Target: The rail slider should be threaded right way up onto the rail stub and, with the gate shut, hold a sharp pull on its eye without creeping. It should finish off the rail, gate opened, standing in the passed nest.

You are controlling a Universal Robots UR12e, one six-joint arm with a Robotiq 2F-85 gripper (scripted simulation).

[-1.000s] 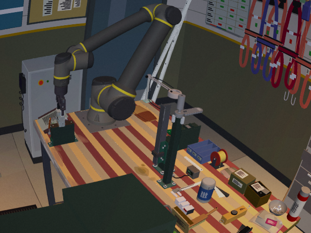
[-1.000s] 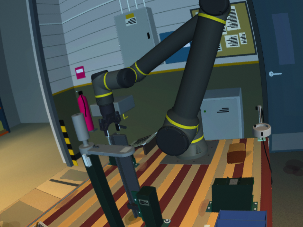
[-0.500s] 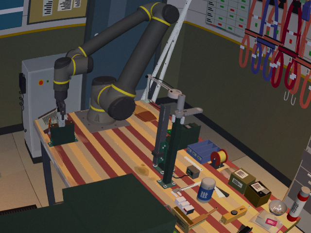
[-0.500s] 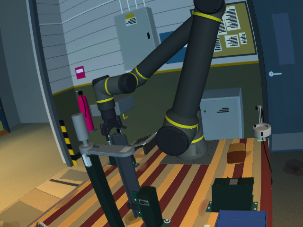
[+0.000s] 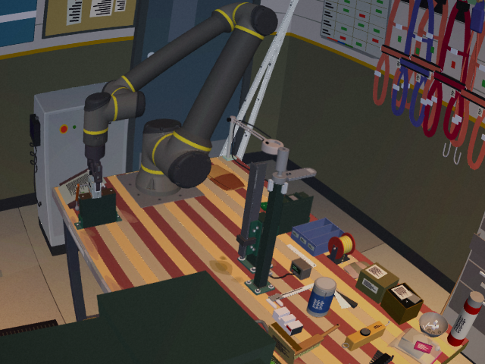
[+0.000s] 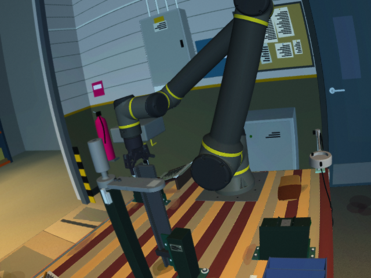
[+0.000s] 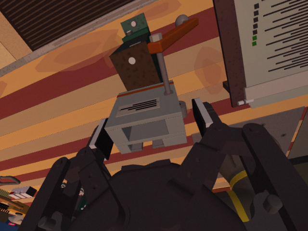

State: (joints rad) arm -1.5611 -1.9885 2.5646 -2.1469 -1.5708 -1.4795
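At the far left corner of the striped bench, the grey rail slider (image 7: pixel 149 116) stands in a dark green nest (image 5: pixel 96 208), its orange gate lever (image 7: pixel 173 36) sticking out above it. My gripper (image 7: pixel 150 129) is open and holds nothing; it hangs straight down over the nest (image 5: pixel 95 178) with one finger on each side of the slider's body. The dark upright rail stub (image 5: pixel 252 211) stands mid-bench on a green bracket, beside a green post with a grey pull arm (image 5: pixel 292 174). A second green nest (image 6: pixel 284 236) sits past the rail.
Behind the nest stand a grey cabinet (image 5: pixel 58 156) and a clipboard (image 7: pixel 268 47). My arm's base (image 5: pixel 168 164) is bolted next to the nest. The near end of the bench holds a blue tray (image 5: pixel 315 235), a wire spool (image 5: pixel 341 246), boxes and small tools.
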